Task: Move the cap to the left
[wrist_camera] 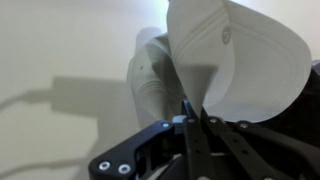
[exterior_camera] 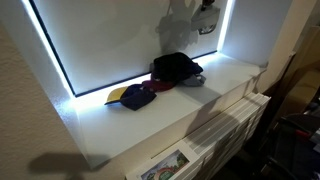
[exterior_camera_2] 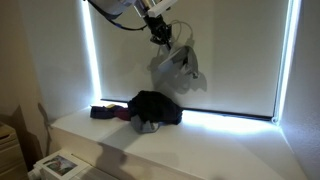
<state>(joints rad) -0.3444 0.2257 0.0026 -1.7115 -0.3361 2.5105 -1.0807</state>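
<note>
The pale grey-white cap point(exterior_camera_2: 178, 66) hangs in the air from my gripper point(exterior_camera_2: 160, 33), high above the white shelf point(exterior_camera_2: 190, 140). It also shows near the top of an exterior view point(exterior_camera: 182, 28). In the wrist view the cap point(wrist_camera: 235, 60) fills the upper right, its fabric pinched between my shut fingers point(wrist_camera: 190, 112). Below it on the shelf lie the large black cap bundle point(exterior_camera_2: 155, 108) and the dark maroon/navy cap with a yellow brim point(exterior_camera: 132, 96).
A pale blind with lit edges point(exterior_camera_2: 240, 60) stands close behind the caps. The shelf top ends at a front edge point(exterior_camera: 200, 120) over a radiator. A printed sheet point(exterior_camera: 165, 166) lies lower down at the front.
</note>
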